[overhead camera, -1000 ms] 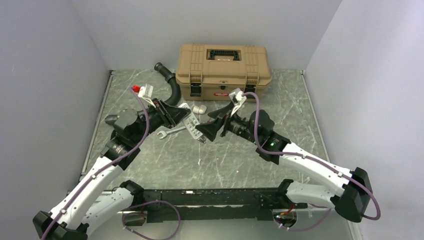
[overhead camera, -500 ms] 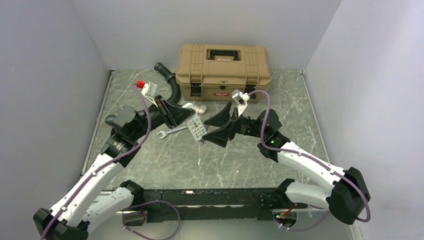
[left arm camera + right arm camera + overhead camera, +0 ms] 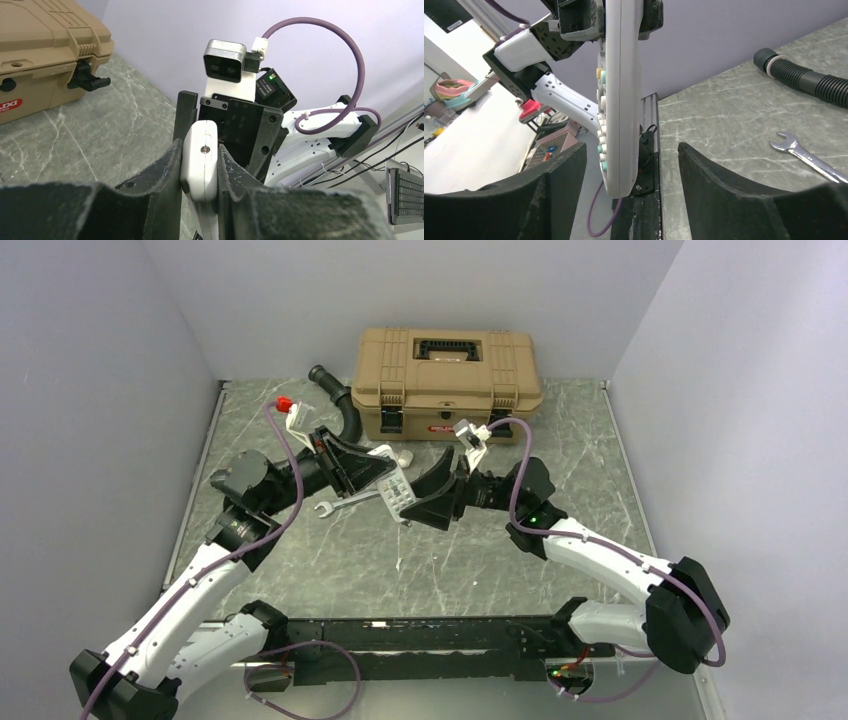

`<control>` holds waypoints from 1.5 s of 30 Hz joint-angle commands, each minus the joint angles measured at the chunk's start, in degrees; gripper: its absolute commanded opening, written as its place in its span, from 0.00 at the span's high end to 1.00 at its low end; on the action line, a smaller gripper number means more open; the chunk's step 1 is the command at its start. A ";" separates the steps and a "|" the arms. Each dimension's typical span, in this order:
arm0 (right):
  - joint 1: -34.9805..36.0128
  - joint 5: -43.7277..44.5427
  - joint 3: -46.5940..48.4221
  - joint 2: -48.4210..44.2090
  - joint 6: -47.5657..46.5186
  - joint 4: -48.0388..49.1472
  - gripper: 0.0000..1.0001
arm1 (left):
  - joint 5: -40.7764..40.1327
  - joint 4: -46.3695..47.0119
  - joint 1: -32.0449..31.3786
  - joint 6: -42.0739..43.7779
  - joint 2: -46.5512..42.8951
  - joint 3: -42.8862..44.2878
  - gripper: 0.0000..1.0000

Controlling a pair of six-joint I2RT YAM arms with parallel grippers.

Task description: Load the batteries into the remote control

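The left pincer (image 3: 368, 472) is pinching the white remote control (image 3: 397, 492) by one end, holding it off the marbled surface (image 3: 450, 560) just in front of the tan toolbox (image 3: 447, 368). The right pincer (image 3: 425, 495) is standing spread, its jaws flanking the remote's free end without touching. A wrench (image 3: 343, 505) is lying in front of the toolbox.

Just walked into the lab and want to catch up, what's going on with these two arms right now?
The left gripper is clamped on one end of the white remote control, holding it up off the table. The right gripper is open, its jaws standing either side of the remote's free end without touching it. A wrench and a closed tan toolbox sit on the table.
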 commanded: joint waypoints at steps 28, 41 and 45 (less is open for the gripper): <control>0.32 19.07 7.84 -5.22 -13.67 -23.33 1.00 | -7.77 -5.51 -0.04 0.31 -0.58 4.93 0.01; 13.56 67.82 21.41 -1.00 -29.08 -52.45 1.00 | -19.48 -35.27 -0.39 -5.03 9.02 21.84 0.01; 16.22 72.58 21.45 -1.67 -30.60 -52.21 1.00 | -21.42 -37.41 -1.03 -6.45 10.34 23.05 0.01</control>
